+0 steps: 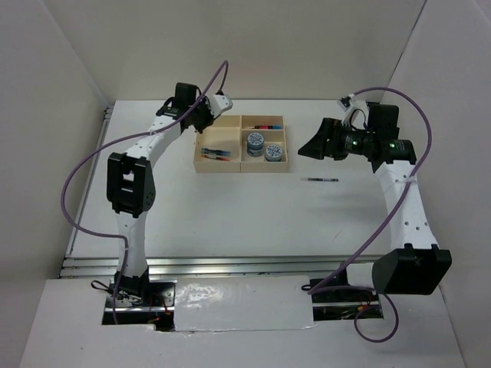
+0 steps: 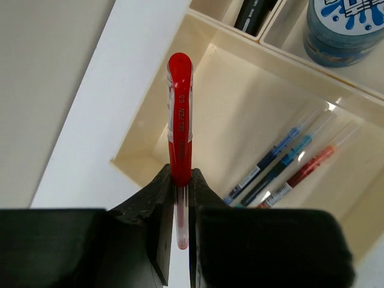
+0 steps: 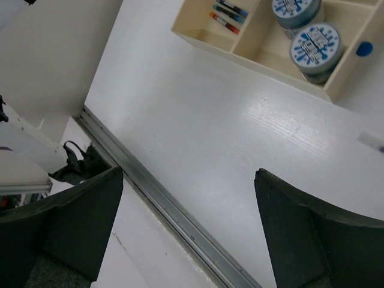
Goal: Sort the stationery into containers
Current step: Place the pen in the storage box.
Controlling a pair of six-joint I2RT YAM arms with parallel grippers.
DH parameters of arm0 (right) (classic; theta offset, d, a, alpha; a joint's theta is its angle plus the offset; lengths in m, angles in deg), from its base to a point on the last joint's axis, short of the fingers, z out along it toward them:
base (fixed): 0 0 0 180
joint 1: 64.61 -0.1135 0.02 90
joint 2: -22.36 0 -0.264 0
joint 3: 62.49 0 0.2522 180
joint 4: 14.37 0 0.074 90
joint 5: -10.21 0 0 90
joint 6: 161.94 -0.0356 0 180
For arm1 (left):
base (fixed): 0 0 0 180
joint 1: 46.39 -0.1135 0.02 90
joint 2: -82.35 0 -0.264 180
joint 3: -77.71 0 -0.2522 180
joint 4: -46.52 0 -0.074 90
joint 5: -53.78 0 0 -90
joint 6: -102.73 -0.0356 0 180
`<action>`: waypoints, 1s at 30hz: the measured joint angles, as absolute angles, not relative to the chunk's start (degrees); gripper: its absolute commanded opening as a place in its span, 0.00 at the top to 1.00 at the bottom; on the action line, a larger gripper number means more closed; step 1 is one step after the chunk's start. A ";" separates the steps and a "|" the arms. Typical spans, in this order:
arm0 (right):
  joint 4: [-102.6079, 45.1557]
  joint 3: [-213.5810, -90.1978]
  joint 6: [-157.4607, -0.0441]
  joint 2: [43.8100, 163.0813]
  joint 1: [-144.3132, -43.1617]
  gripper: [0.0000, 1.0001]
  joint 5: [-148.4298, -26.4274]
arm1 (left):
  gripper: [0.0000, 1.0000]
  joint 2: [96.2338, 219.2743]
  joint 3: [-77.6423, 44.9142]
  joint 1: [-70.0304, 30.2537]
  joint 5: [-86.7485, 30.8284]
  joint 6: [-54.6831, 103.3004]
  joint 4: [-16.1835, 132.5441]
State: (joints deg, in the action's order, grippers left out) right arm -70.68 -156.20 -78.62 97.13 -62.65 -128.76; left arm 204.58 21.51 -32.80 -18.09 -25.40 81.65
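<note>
My left gripper (image 2: 180,180) is shut on a red pen (image 2: 179,114), held over the far left corner of the beige wooden tray (image 1: 201,165). It can't be made out in the top view (image 1: 209,115). The tray's large section (image 2: 252,120) holds three pens (image 2: 294,162), two blue and one red. Two blue-white jars (image 1: 263,146) stand in one small section and highlighters (image 1: 265,126) lie in the other. A black pen (image 1: 320,179) lies on the table right of the tray. My right gripper (image 1: 311,147) is open and empty, above the table right of the tray.
White walls enclose the table on the left, back and right. A metal rail (image 3: 180,216) runs along the table's near edge. Purple cables (image 1: 84,169) loop from both arms.
</note>
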 measured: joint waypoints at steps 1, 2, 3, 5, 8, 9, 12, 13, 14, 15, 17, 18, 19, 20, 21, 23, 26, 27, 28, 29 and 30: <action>-70.92 -154.62 -78.40 96.27 -61.69 0.04 -128.78 | 1.00 205.83 22.07 -32.67 -17.68 -26.58 81.28; -71.07 -153.46 -78.22 95.57 -61.04 0.05 -128.78 | 1.00 206.77 22.64 -32.45 -17.33 -27.61 80.84; -71.24 -152.26 -77.98 94.83 -60.53 0.05 -128.82 | 1.00 207.71 23.28 -32.10 -16.93 -28.11 79.99; -71.51 -150.97 -77.52 94.04 -60.10 0.05 -129.00 | 1.00 208.65 23.80 -31.38 -16.39 -29.29 78.31; -71.90 -150.32 -76.76 93.85 -59.42 0.05 -129.81 | 1.00 209.30 23.84 -30.22 -16.21 -30.95 76.14; -71.90 -150.08 -76.47 93.85 -59.00 0.06 -130.05 | 1.00 209.52 23.84 -29.90 -16.19 -31.70 75.57; -72.51 -149.73 -75.82 93.87 -57.87 0.06 -130.48 | 1.00 210.57 23.84 -29.07 -16.36 -33.90 74.59; -72.77 -149.71 -75.56 93.91 -57.50 0.06 -130.70 | 1.00 210.99 23.84 -28.83 -16.58 -34.58 74.35; -72.97 -149.71 -75.25 93.94 -57.19 0.06 -130.97 | 1.00 211.58 23.84 -28.67 -16.82 -35.41 74.20; -73.17 -149.71 -74.99 93.94 -56.97 0.06 -131.14 | 1.00 212.15 23.84 -28.61 -17.09 -36.20 74.22; -73.49 -149.66 -74.66 93.98 -56.69 0.06 -131.29 | 1.00 213.28 23.84 -28.63 -17.74 -37.36 74.20; -73.58 -149.60 -74.48 94.00 -56.58 0.06 -131.34 | 1.00 213.72 23.82 -28.63 -18.18 -38.12 74.22; -73.60 -149.42 -74.29 94.04 -56.51 0.06 -131.45 | 1.00 214.18 23.78 -28.63 -18.51 -38.45 74.24; -73.84 -149.31 -74.03 94.09 -56.45 0.06 -131.49 | 0.99 214.48 23.71 -28.63 -18.94 -38.95 74.31; -73.98 -149.27 -73.94 94.24 -56.40 0.06 -131.49 | 0.98 214.64 23.71 -28.63 -19.42 -39.56 74.39; -74.19 -149.22 -73.72 94.61 -56.36 0.07 -131.51 | 0.94 214.88 23.71 -28.65 -20.28 -40.15 74.44; -74.50 -149.20 -73.68 95.20 -56.32 0.06 -131.53 | 0.90 214.96 23.71 -28.56 -21.39 -41.42 74.48; -74.54 -149.20 -73.68 95.36 -56.32 0.07 -131.58 | 0.89 215.01 23.71 -28.52 -21.74 -41.77 74.50; -74.61 -149.20 -73.65 95.51 -56.32 0.07 -131.67 | 0.89 215.05 23.71 -28.43 -22.13 -42.45 74.59; -74.74 -149.20 -73.63 95.73 -56.32 0.07 -131.73 | 0.87 215.14 23.71 -28.34 -22.64 -42.73 74.74; -74.89 -149.20 -73.59 95.90 -56.32 0.07 -131.73 | 0.87 215.29 23.71 -28.26 -23.16 -42.97 74.94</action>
State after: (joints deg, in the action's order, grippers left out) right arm -74.89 -149.20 -73.59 95.90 -56.32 -131.73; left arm 215.29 23.71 -28.26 -23.16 -42.97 74.94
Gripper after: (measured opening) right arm 0.935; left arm 0.222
